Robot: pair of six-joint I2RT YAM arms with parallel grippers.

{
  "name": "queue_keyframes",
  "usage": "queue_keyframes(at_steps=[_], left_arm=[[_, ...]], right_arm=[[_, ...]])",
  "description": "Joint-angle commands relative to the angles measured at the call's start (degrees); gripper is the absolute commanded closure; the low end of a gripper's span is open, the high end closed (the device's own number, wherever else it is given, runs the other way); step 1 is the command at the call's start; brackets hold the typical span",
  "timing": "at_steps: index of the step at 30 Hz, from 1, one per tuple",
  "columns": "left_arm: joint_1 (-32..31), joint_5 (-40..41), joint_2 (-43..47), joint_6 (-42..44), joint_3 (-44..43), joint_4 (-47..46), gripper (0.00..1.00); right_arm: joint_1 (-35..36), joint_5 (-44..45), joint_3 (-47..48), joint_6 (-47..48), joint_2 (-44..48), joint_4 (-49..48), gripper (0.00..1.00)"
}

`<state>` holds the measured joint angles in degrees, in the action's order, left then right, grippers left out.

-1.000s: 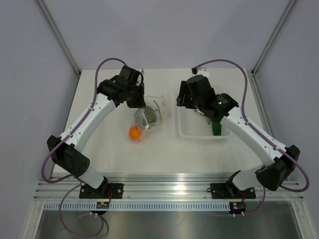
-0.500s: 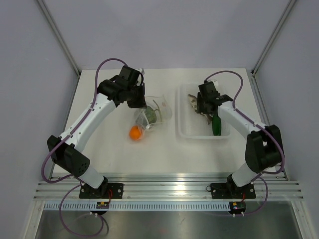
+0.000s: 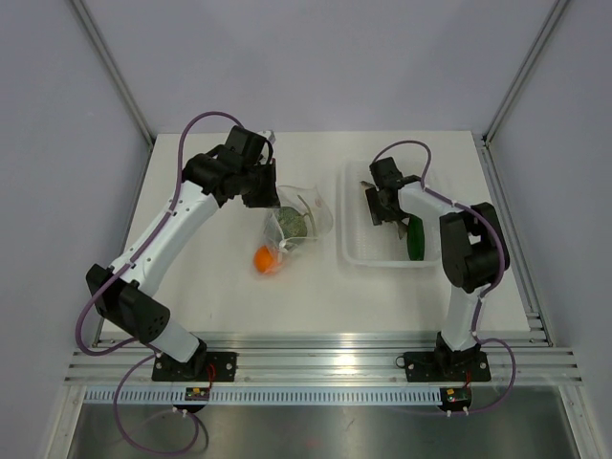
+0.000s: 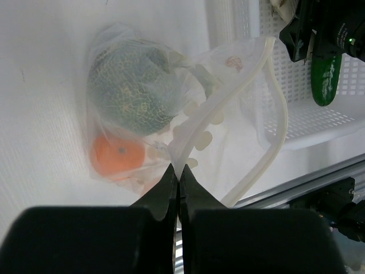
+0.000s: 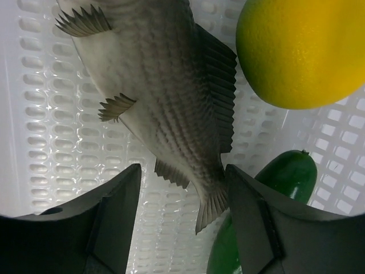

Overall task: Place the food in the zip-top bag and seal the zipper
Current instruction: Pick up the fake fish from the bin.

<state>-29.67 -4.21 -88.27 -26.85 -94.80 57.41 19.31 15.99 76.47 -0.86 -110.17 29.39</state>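
Note:
The zip-top bag (image 3: 295, 218) lies mid-table with the speckled green ball (image 4: 132, 93) inside. The orange ball (image 3: 266, 259) sits by the bag's near end; in the left wrist view it (image 4: 117, 159) shows through plastic. My left gripper (image 4: 178, 169) is shut on the bag's whitish zipper strip (image 4: 228, 103), holding the mouth open. My right gripper (image 5: 182, 188) is open inside the white tray (image 3: 356, 251), its fingers either side of the fish's tail (image 5: 214, 202). The fish (image 5: 159, 91), the lemon (image 5: 302, 51) and the cucumber (image 5: 285, 171) lie in the tray.
The tray stands right of the bag, its near rim (image 4: 308, 131) showing in the left wrist view. The metal rail (image 3: 325, 368) runs along the table's near edge. Frame posts stand at the back corners.
My right arm has swung in and dropped its gripper into the tray over the fish. My left gripper holds the bag's edge much as before; the bag and orange ball shifted slightly.

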Motion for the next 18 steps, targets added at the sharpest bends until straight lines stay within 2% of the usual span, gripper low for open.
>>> queue_keyframes(at_steps=[1,3,5,7,8,9,10,18], left_arm=[[0.23,-0.98,2.75,0.66,-1.7,-1.24,1.0],[0.23,-1.07,2.93,0.66,-1.35,-1.33,1.0],[0.23,-1.33,2.84,0.4,-0.91,-1.77,1.0],[0.23,-1.68,2.66,0.4,-0.82,-1.86,1.0],[0.23,-1.86,2.66,0.31,-0.82,-1.95,1.0],[0.23,-1.86,2.58,0.31,-0.73,-2.12,1.0],[0.23,-1.94,2.58,0.31,-0.65,-2.12,1.0],[0.23,-2.03,2.49,0.31,-0.47,-2.65,1.0]], right_arm=[[-1.03,1.06,0.88,3.59,-1.36,-1.7,0.32],[-1.29,0.45,0.18,3.41,-1.71,-2.14,0.33],[-1.29,-1.3,-0.62,2.45,-1.54,-3.19,0.45],[-1.21,-2.19,-0.36,1.31,-1.36,-2.58,0.67],[-1.29,-2.36,-0.09,1.22,-1.28,-1.88,0.9],[-1.29,-2.37,0.17,1.21,-0.67,-0.66,0.96],[-1.21,-2.28,-0.09,1.21,-0.14,-0.3,1.0],[-1.29,-7.19,-1.32,-1.68,13.39,4.7,1.0]])
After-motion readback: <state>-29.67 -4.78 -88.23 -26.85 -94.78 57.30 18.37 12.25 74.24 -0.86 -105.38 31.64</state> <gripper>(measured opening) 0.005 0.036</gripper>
